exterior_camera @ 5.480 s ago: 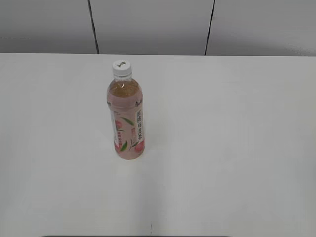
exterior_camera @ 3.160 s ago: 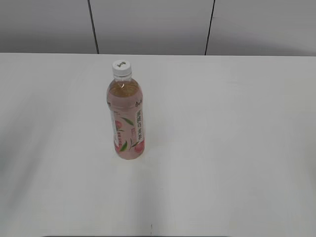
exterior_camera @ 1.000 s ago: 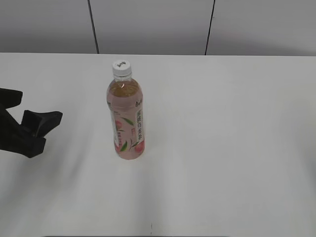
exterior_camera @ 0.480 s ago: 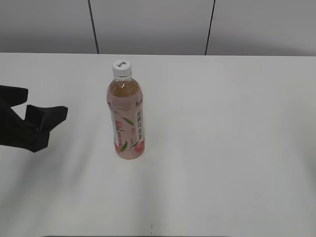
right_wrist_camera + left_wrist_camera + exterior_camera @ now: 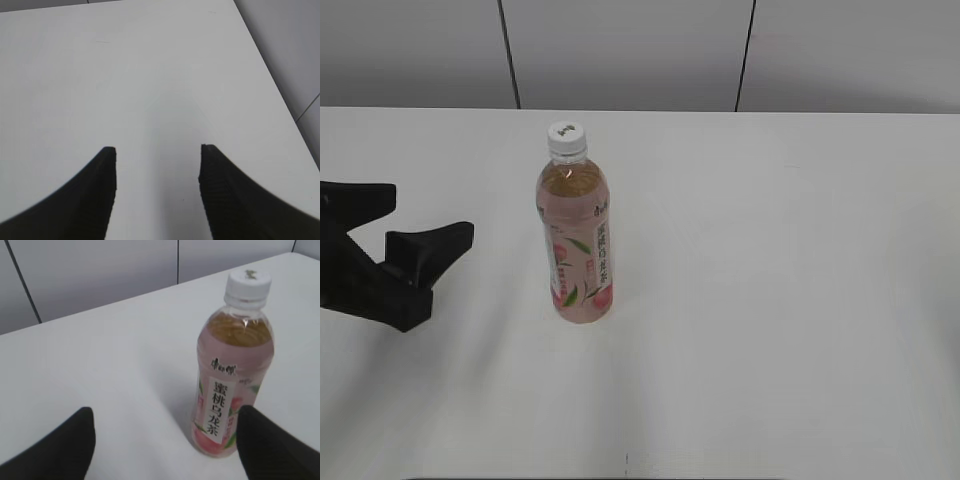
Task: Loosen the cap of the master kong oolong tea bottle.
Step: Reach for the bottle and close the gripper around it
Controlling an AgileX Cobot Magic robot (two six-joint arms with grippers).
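Note:
The master kong oolong tea bottle point(image 5: 577, 240) stands upright on the white table, its white cap point(image 5: 566, 136) on top. It also shows in the left wrist view point(image 5: 231, 385) with its cap point(image 5: 248, 284). My left gripper point(image 5: 428, 215) is open and empty at the left of the exterior view, apart from the bottle, jaws pointing toward it. In the left wrist view my left gripper point(image 5: 165, 420) has the bottle just inside its right finger point(image 5: 265, 445). My right gripper point(image 5: 157, 150) is open and empty over bare table, out of the exterior view.
The white table point(image 5: 770, 280) ends at a grey panelled wall point(image 5: 630, 50) behind the bottle. In the right wrist view the table's right edge point(image 5: 270, 75) runs close by, with grey floor beyond.
My left gripper came into the exterior view from the left and has moved right, toward the bottle. The bottle has not moved.

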